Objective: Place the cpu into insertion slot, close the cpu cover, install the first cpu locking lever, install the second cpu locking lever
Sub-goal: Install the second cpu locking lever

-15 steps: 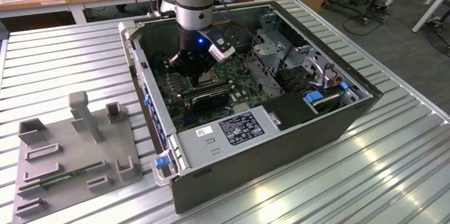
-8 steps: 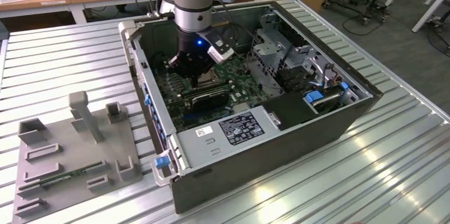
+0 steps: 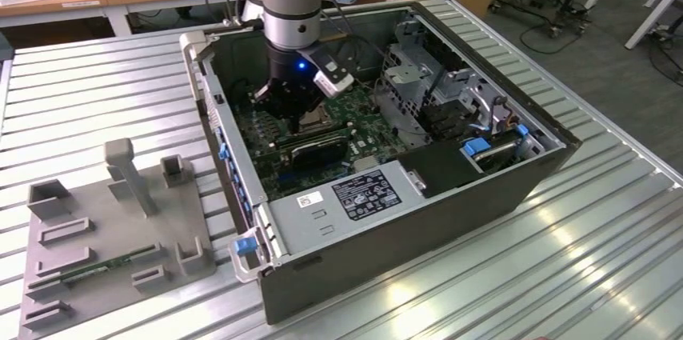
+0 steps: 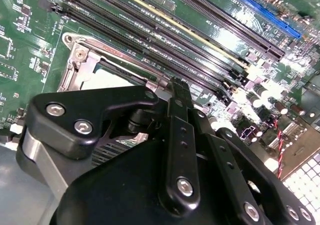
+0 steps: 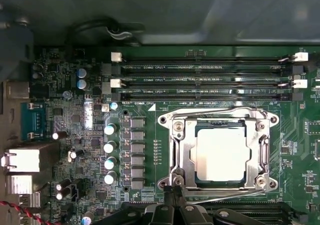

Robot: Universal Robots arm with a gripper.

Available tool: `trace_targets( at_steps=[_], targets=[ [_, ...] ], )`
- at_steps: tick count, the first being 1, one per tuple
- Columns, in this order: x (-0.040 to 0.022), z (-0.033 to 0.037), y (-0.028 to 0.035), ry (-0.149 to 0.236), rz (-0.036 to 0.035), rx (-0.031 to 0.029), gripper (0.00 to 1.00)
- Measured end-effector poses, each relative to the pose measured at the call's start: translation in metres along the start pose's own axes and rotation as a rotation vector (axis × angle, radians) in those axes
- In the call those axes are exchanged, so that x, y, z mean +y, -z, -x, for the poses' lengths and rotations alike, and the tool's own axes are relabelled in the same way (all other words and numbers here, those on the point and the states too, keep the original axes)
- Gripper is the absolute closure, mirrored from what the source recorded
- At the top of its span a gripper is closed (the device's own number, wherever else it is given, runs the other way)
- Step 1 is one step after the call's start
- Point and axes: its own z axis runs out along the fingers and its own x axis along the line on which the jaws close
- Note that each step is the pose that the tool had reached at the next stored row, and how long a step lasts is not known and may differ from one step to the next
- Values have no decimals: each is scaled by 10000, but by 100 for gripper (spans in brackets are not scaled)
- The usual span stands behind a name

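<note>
- reaching down into the open computer case, the arm holds its tool low over the green board, with the case walls on every side and a metal drive cage just beside it toward the exterior view's right.
- the tool's fingers are together, holding nothing; in the first wrist view the tool sits at the near edge of the insertion slot.
- one cpu lies flat inside the slot, pale and square.
- one cpu cover lies down around it, the chip showing through its window.
- two thin wire levers run along the cover's edges.
- four long memory slots lie beside the socket.
- outside, the case stands on a ribbed metal desk, right beside one grey fixture tray.
</note>
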Motion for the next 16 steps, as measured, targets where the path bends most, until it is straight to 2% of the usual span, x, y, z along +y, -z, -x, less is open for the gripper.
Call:
trace_targets(
  at_steps=[6,8,14,16],
  targets=[
    [0,-32,-12,-2,15,-45,89],
    [0,-41,-30,-2,41,-66,89],
    [3,-49,-53,-8,332,-153,89],
    [2,-50,-52,-8,339,-151,89]
  ],
)
